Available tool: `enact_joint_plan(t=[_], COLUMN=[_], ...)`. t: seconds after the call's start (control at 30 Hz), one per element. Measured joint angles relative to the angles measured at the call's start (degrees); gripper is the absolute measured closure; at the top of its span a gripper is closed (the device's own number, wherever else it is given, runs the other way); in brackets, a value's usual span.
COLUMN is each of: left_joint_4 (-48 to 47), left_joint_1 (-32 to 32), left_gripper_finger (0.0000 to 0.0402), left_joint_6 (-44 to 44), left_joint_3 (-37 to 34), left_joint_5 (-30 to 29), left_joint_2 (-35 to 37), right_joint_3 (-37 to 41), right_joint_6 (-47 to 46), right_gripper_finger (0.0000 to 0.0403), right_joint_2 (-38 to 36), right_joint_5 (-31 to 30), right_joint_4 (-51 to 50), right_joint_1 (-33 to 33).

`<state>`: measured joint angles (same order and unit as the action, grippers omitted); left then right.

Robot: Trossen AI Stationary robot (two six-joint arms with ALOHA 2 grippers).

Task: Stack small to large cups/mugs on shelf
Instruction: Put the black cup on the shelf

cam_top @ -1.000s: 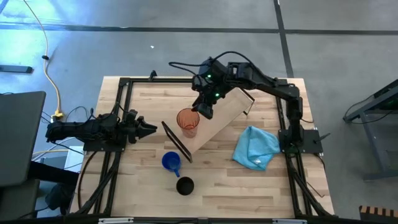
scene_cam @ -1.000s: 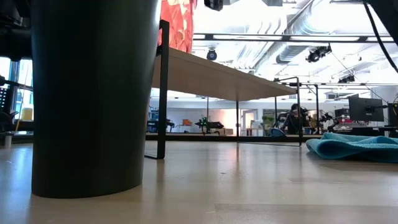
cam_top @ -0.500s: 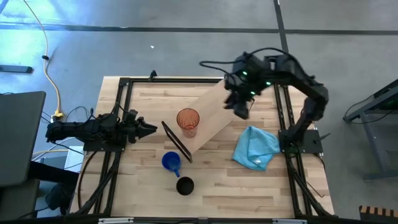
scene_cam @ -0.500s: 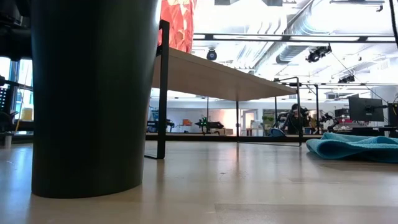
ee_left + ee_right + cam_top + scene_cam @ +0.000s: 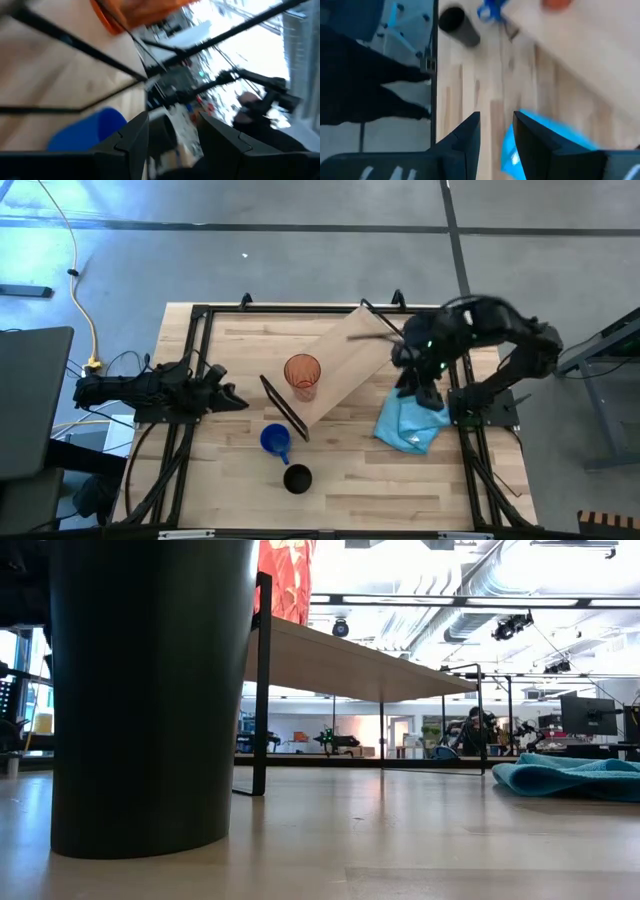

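The shelf point(image 5: 345, 370) lies slantwise across the table's middle, standing on its black end brackets point(image 5: 263, 690). The orange-red tumbler point(image 5: 302, 375) stands upright on the shelf's near-left part. The blue mug point(image 5: 275, 440) and the black cup point(image 5: 297, 478) stand on the tabletop in front of it. My right gripper point(image 5: 428, 395) hangs open above the light blue cloth point(image 5: 410, 420), with nothing between its fingers point(image 5: 470, 135). My left gripper point(image 5: 228, 400) waits open at the table's left edge, level, pointing toward the shelf and mug point(image 5: 90, 130).
The cloth lies crumpled at the table's right, near the right arm's base. Black rails point(image 5: 200, 360) frame the tabletop. In the low view the black cup point(image 5: 150, 690) fills the left foreground. Bare wood lies along the near edge to the right of the cups.
My right gripper has drawn back from beside the tumbler toward the table's right edge, rising a little, and now hangs over the cloth. The tumbler has stayed upright on the shelf. My left gripper has rolled about its own axis in place.
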<state>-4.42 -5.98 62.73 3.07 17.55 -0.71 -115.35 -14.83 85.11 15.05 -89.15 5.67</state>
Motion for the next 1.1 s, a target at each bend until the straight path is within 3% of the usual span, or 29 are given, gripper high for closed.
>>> enact_joint_plan(t=[0.37,0.57,0.83,1.1], left_joint_4=[0.93,5.94,15.5,15.0], left_joint_1=[0.0,0.02,0.04,2.21], left_gripper_finger=[0.0245,0.0245,0.0245,0.0245], left_joint_6=[10.63,15.3,18.8,6.91], left_joint_3=[0.0,0.0,0.45,6.87], left_joint_5=[10.55,13.25,12.7,11.54], left_joint_2=[0.0,0.0,-0.32,-7.55], right_joint_3=[27.93,38.27,40.65,40.63], right_joint_6=[-11.69,-15.64,-13.28,-7.77], right_gripper_finger=[0.0297,0.0297,0.0297,0.0297], right_joint_2=[-3.46,-3.37,-3.35,-3.35], right_joint_5=[0.36,0.37,-2.31,-5.82], right_joint_4=[16.68,25.69,42.96,59.95], right_joint_1=[8.84,11.38,14.57,15.15])
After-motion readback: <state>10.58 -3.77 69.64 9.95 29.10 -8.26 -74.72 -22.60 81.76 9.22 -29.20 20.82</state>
